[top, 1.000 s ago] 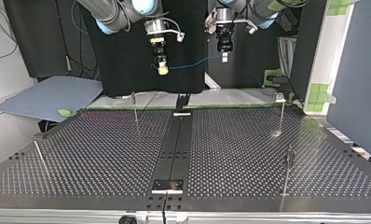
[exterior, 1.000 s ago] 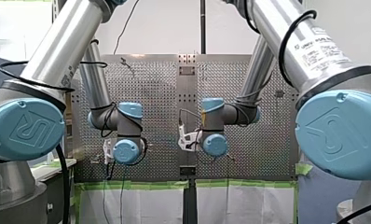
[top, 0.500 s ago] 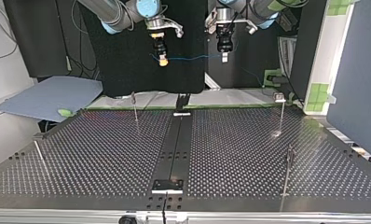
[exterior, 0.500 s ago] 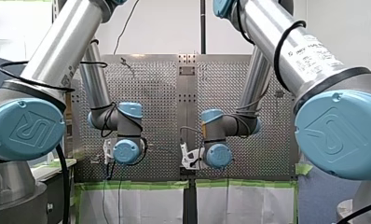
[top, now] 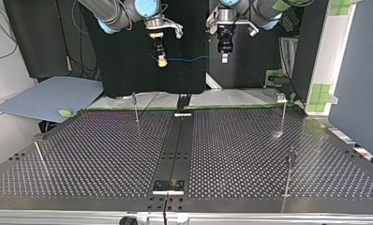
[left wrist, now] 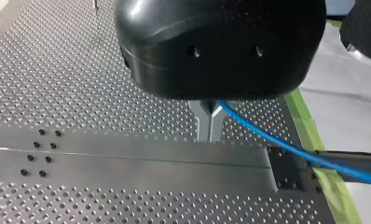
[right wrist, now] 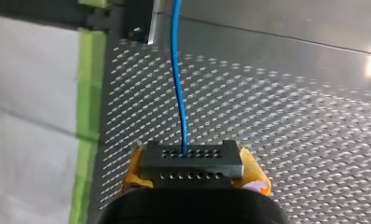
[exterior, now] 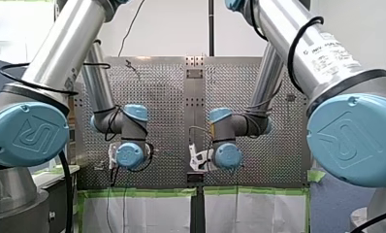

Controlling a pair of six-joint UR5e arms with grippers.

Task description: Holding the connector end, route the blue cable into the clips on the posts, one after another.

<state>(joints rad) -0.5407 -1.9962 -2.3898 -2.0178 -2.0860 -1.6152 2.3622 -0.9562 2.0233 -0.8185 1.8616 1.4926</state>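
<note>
Your left arm's jaws pinch shut on the thin blue cable (left wrist: pixel 267 134); your right arm's jaws clamp its black perforated connector block (right wrist: pixel 192 161). The cable runs level between them, well above the thin metal clip post (top: pixel 136 110), which is nearest your right arm.

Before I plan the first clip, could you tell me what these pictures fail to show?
Clips on the posts: top view, too small to read their openings.
Left hand and right hand: front view, hidden behind the wrists.
Cable past the left hand: left wrist view, hidden by the hand's body.
</note>
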